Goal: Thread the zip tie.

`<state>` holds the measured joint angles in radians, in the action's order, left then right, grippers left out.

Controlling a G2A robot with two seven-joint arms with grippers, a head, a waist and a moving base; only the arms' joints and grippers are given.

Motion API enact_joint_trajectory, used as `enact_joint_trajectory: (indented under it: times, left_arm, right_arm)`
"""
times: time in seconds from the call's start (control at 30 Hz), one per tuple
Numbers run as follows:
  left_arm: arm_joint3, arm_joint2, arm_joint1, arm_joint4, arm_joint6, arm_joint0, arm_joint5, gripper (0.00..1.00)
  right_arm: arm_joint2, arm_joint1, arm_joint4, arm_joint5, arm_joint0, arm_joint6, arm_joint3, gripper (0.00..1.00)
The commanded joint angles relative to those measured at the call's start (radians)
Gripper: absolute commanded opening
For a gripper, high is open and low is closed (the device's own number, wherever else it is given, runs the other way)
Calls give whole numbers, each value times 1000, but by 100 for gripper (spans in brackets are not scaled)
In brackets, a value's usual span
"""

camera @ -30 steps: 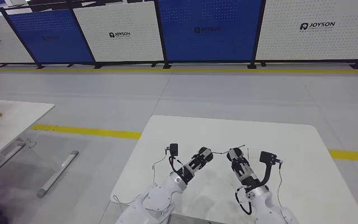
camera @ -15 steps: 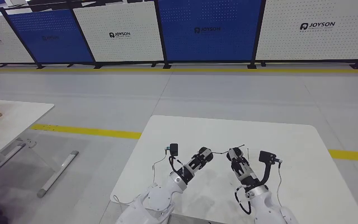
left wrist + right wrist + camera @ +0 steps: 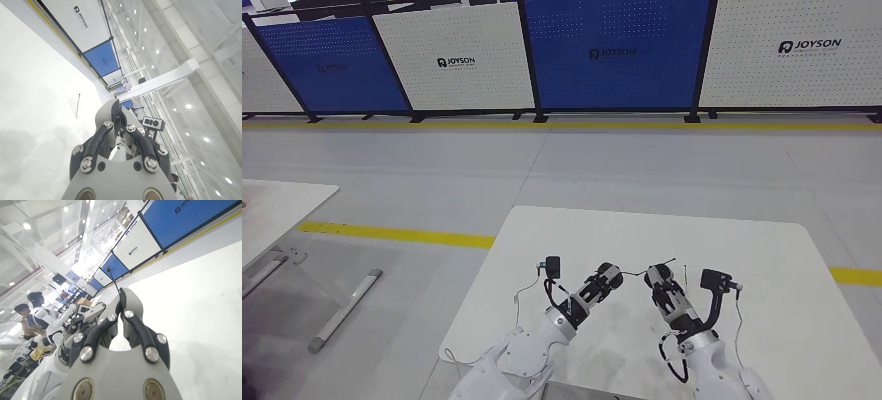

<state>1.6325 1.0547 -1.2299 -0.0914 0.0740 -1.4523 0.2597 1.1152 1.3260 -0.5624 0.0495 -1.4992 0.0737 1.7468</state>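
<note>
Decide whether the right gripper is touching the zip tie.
Touching. The right wrist view shows the zip tie pinched between the shut fingers of the right gripper, its head end sticking out beyond them.

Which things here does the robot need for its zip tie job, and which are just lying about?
For the job: zip tie, pinched in the right gripper; left gripper.
Lying about: spare tie on the table.

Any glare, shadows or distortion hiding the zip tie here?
Right wrist view: zip tie stands dark against the panels, wide lens bends the table edge. Left wrist view: ceiling lamps glare, soft shadow on the table. Top view: even light.
</note>
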Motion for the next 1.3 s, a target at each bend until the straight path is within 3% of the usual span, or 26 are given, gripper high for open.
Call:
enact_joint_trajectory:
  times: [0.0,0.3,0.67,0.7,0.73,0.87,1.03,1.27]
  left_arm:
    - [0,0,0,0,0,0,0,0]
    - [0,0,0,0,0,0,0,0]
    - [1,-5,-3,3,-5,3,-6,0]
    - [1,-5,-3,4,-5,3,-6,0]
    - [0,-5,-4,4,-5,4,-5,0]
    - [-2,-6,-5,6,-6,2,-3,0]
    - [-3,-4,-5,8,-8,-1,2,0]
    - [-1,-1,-6,14,-8,-5,3,0]
  right_arm:
    - [-4,1,1,-2,3,2,-4,0]
    - [-21,7,21,-1,14,16,-22,0]
    - [2,7,36,-3,7,8,-24,0]
    - [1,7,34,-2,6,10,-23,5]
    - [1,7,33,-1,6,10,-22,16]
    - [1,7,29,6,3,11,-21,31]
    - [-2,7,16,14,1,12,-19,36]
    - [-1,6,8,28,-7,5,-17,35]
